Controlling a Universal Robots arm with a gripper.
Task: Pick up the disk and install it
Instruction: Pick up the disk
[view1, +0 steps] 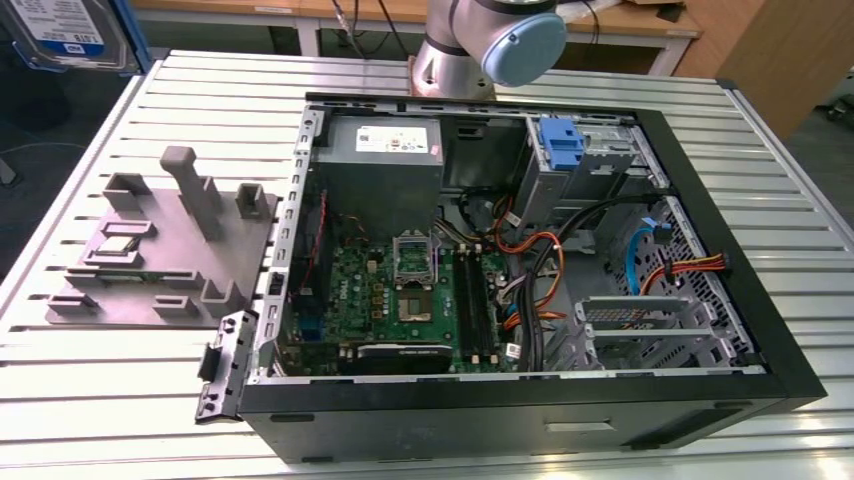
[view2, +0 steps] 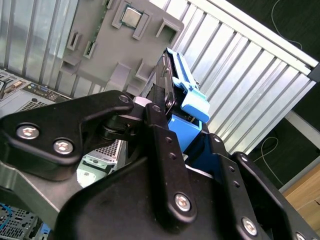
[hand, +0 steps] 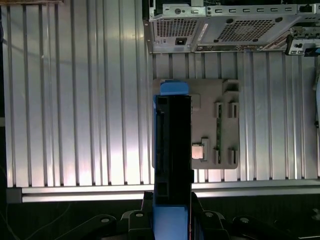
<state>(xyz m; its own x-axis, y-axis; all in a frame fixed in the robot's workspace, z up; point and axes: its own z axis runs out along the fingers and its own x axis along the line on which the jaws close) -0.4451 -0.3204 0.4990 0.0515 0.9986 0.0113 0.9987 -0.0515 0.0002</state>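
Ribbed aluminium table (view1: 200, 100) carries the whole setup; the PC case and the fixture plate rest on it. Disk (hand: 172, 150) is held in the air, edge-on, over the table, with the end effector (hand: 172, 207) closed on it at one end of its blue carrier (view2: 192, 102). The other end is left free, judged to keep that end clear for insertion. In the exterior view the white-and-blue label (view1: 60, 40) is seen at the upper left corner, well apart from the case and cut off by the frame edge.

Grey fixture plate (hand: 220, 130) lies under the disk in the first wrist view. A CPU chip (hand: 198, 151) is seated in one of its pockets.

Open PC case (view1: 534, 250) lies beside the plate with its side panel off, so the interior is exposed from above. A blue bracket (view1: 563, 140) is seen in the drive cage.

Not resolvable:
- Finger contact faces are hidden behind the carrier.
- The target bay cannot be told.
- Arm base (view1: 501, 40) is cut off by the frame edge.
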